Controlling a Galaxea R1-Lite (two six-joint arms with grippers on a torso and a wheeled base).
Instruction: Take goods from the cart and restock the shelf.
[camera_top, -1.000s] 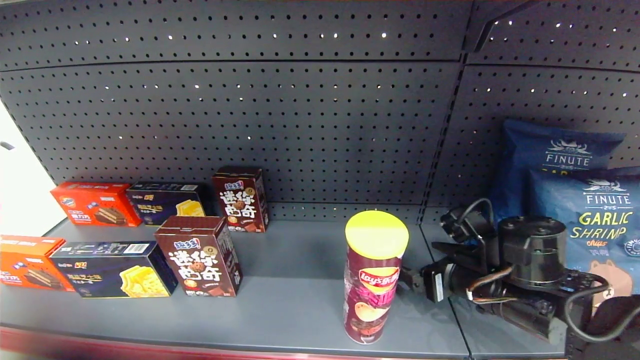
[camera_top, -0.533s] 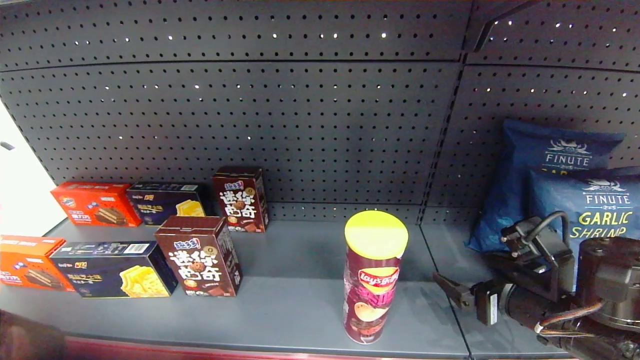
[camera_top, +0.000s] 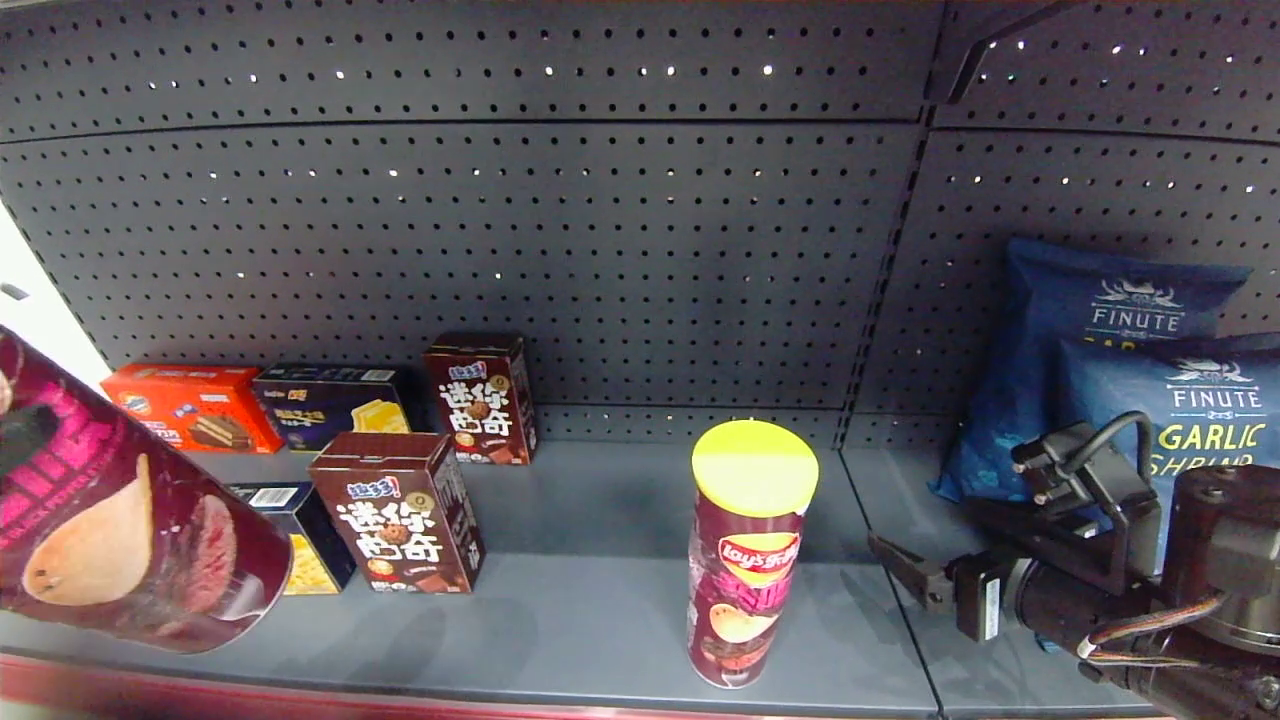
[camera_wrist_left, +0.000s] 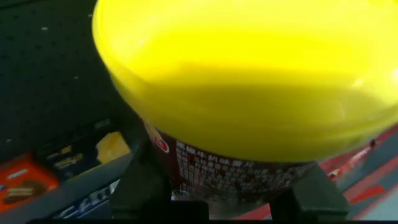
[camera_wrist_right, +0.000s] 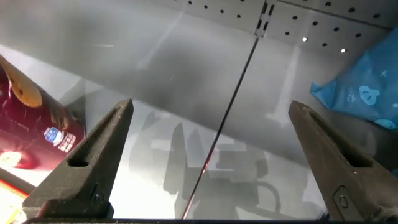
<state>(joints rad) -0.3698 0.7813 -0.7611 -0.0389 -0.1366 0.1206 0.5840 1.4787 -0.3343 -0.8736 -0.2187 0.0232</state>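
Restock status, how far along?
Done: one chip can stands upright on the shelf; right gripper is open, apart from it. In hand: second can, tilted, clamped in the left gripper at the shelf's left front. Left: setting it on the shelf.

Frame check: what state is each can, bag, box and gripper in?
Shelf can: upright, lid on.
Held can: tilted, lid on.
Left gripper: jaws shut on held can.
Right gripper: jaws open, empty.
Chip bags: standing against back panel.
Boxes: closed.
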